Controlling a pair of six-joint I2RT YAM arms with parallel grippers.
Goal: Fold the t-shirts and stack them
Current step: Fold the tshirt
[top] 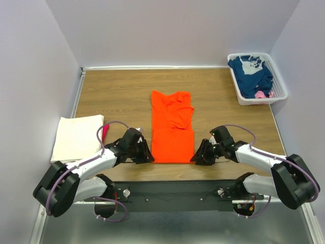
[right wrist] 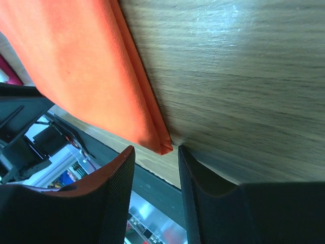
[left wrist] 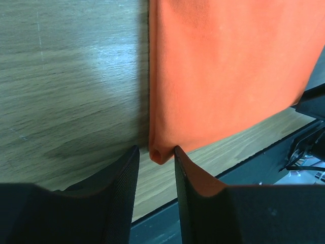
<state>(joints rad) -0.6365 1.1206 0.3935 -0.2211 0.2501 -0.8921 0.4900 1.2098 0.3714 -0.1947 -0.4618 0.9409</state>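
Note:
A bright orange t-shirt (top: 172,127) lies folded into a long strip in the middle of the wooden table. My left gripper (top: 147,156) sits at its near left corner. In the left wrist view that rolled corner (left wrist: 158,152) lies between the open jaws (left wrist: 155,148), touching the right finger. My right gripper (top: 195,158) sits at the near right corner. In the right wrist view the corner tip (right wrist: 163,147) lies in the gap of the open jaws (right wrist: 155,148), pinched by neither finger. A cream-white t-shirt (top: 76,137) lies folded at the left.
A strip of magenta cloth (top: 105,133) shows at the cream shirt's right edge. A white slotted basket (top: 261,100) at the back right holds a navy t-shirt (top: 251,73) and a bit of pink cloth (top: 260,94). The table's near edge runs just on the near side of both grippers.

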